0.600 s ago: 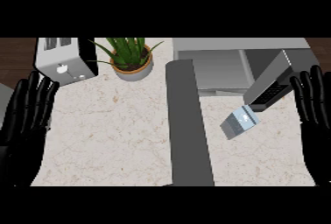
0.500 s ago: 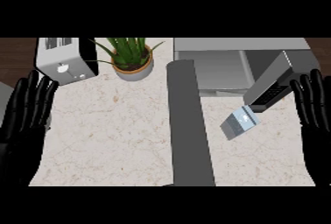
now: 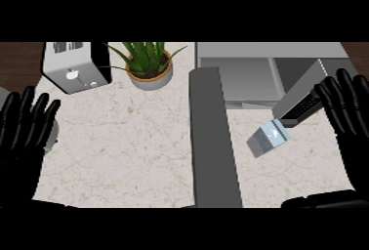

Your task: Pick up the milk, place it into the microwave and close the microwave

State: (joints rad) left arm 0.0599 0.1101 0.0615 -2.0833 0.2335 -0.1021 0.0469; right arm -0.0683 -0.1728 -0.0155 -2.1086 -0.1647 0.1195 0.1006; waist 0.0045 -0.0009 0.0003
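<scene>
On the pale speckled stone desk (image 3: 130,146), to the right of the long grey microwave door (image 3: 214,141) that swings out toward me, stands the small grey-and-blue milk carton (image 3: 269,138), upright just in front of the open grey microwave (image 3: 249,78). It sits near my right hand (image 3: 349,114), which I hold up at the right edge with fingers (image 3: 341,93) straight and spread, gripping nothing. My left hand (image 3: 25,132) rests at the left edge, fingers likewise straight and empty, well apart from the carton. With the door standing wide between my two hands, the carton is on the right-hand side of it, so I judge the right hand is the one placed to take it; the cavity is already open to receive it. Nothing of the task is done yet: the milk is untouched. A silver toaster (image 3: 74,68) and a green potted plant (image 3: 148,63) stand at the back left, clear of the work.
</scene>
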